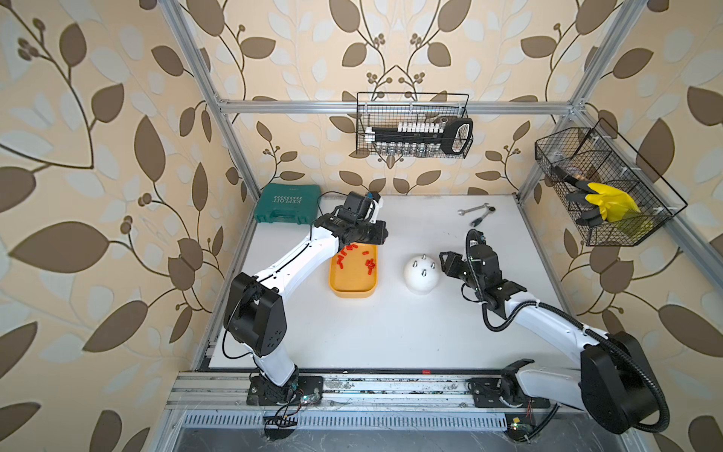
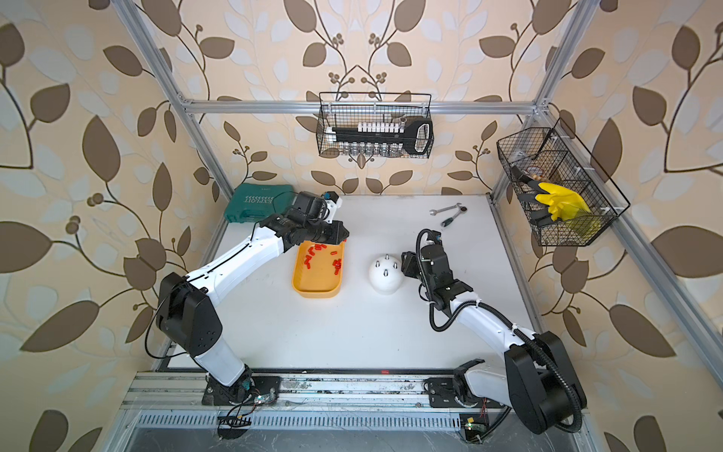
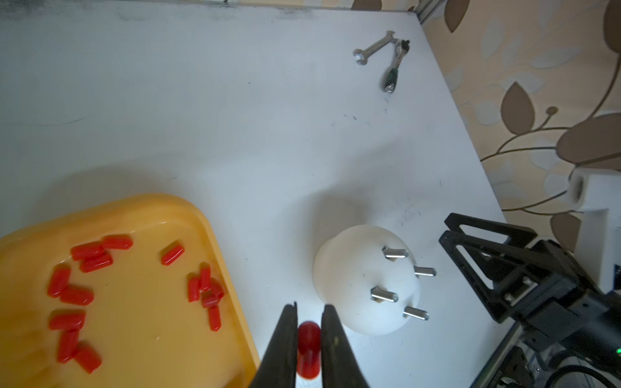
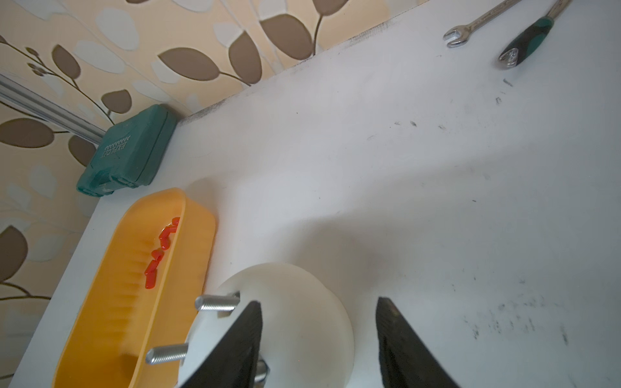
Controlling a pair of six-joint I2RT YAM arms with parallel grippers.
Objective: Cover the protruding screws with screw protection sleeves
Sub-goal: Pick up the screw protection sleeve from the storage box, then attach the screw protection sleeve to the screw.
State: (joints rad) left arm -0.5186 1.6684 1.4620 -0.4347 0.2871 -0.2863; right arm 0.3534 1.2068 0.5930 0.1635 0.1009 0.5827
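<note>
Left claw [image 3: 309, 306]: nearly closed, its two black fingers pinching one small red plastic cylindrical sleeve [image 3: 308, 346] by its sides, raised clear of the white table [image 1: 391, 332].
Right claw [image 4: 319, 300]: jaws wide apart and holding nothing, set by the dome's flank; I cannot tell whether it touches.
White rounded dome-shaped body [image 3: 353, 278]: stands just beside the tray. Its four short grey metal screws [image 3: 394, 253] are all bare and splay outward.
Shallow yellow plastic tray [image 3: 205, 210]: the other loose red sleeves [image 3: 76, 296] lie scattered inside.
Step in hand: probably carrying the first sleeve across to a screw.
Doing it well: turn the sleeve's open end toward the screw, line it up with that screw's own tilt, and push along that line, not straight down. Which end is open I cannot tell. The right claw could steady the dome against the push.
Left wrist view: only here does the pinched sleeve show, along with all four screws.
Right wrist view: shows the screws' threading, but not all four.
Both top views: show arm placement, but the left wrist's body hides the grip.
</note>
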